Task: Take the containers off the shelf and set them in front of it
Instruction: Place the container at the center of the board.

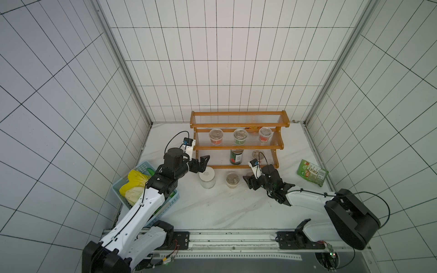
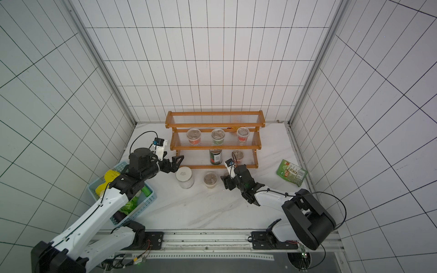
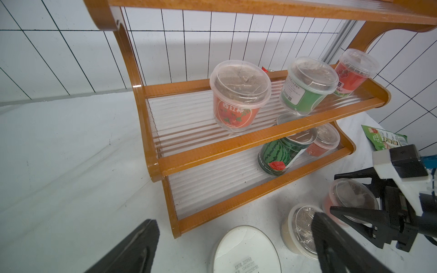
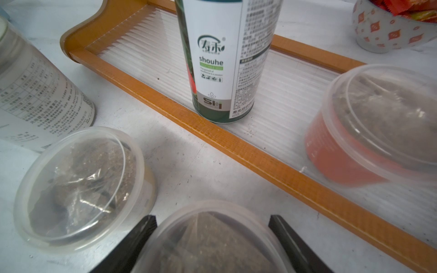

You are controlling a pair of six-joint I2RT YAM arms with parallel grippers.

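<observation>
You see only the lid of the red cup (image 4: 208, 241), cut off at the frame's edge. The right gripper (image 4: 212, 218) pinches it just in front of the shelf (image 1: 238, 147), and in both top views it is mostly hidden. Your left gripper (image 1: 205, 160) is spread wide and empty. The tin (image 4: 220, 59) on the bottom tier reads "shouhe". The print on the lid of the jar (image 3: 244, 250) is cropped.

A light blue basket (image 1: 143, 167) sits at the left edge of the white marbled tabletop (image 1: 212, 208), holding yellow vegetables (image 1: 136, 178) and leafy green ones (image 2: 128, 205). A flat green snack packet (image 1: 312, 172) lies near the right edge. A white cup with red diamond patterns (image 4: 387, 33) holds red wrappers. Tiled walls (image 1: 224, 71) enclose 3 sides.
</observation>
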